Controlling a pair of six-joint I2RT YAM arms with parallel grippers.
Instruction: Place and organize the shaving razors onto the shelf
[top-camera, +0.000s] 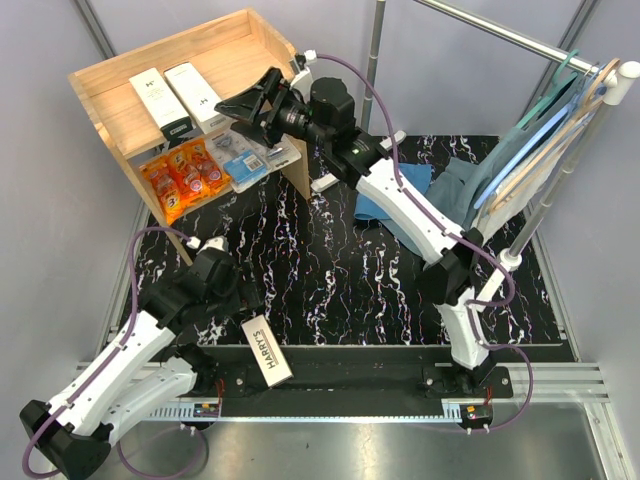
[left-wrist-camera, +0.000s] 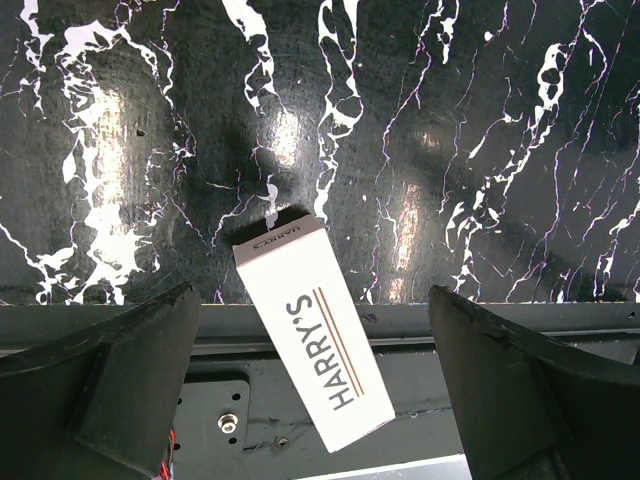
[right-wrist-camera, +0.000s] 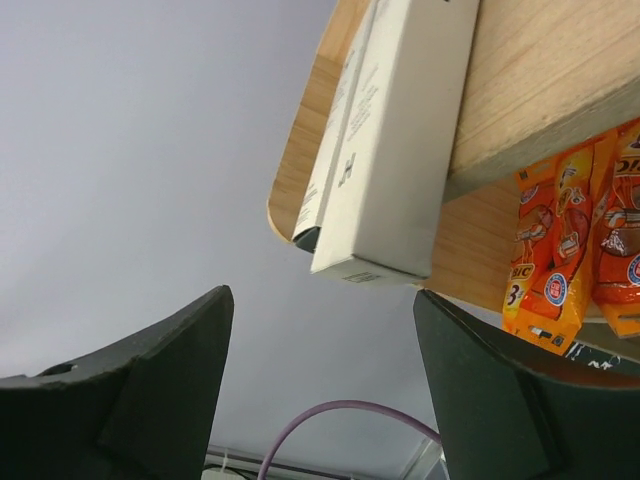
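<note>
Lying at the near edge of the black marbled mat (top-camera: 330, 260), one long white box (top-camera: 267, 350) marked "HARRY'S" sits flat and slanted, its near end sticking out past the mat over the metal rail (top-camera: 350, 385) by the arm bases. The left gripper (left-wrist-camera: 312, 290) hangs above it with its jaws spread wide. In the left wrist view a dark finger (left-wrist-camera: 120, 370) stands on each side of the box, both well clear of it, so nothing is held.

The shelf (top-camera: 110, 90) stands at the far left corner of the mat. On its top level two more white boxes (top-camera: 175, 95) lie side by side, a narrow gap between their long sides, with the left one's dark end and the right one's white end toward the front. In the right wrist view these ends stick out a little past the front edge of the board. On the lower level a row of orange packs (top-camera: 185, 175) lies at the left and blue packs (top-camera: 240, 155) lie just beside them at the right.

The right gripper (right-wrist-camera: 322, 295) is stretched out to the front of the shelf's top level, near the ends of the two boxes. Its jaws are wide apart with nothing between them, and the boxes lie beyond the fingertips.

Blue cloths (top-camera: 400, 190) lie on the mat behind the right arm, and a metal rack (top-camera: 520, 45) with hangers stands at the far right
</note>
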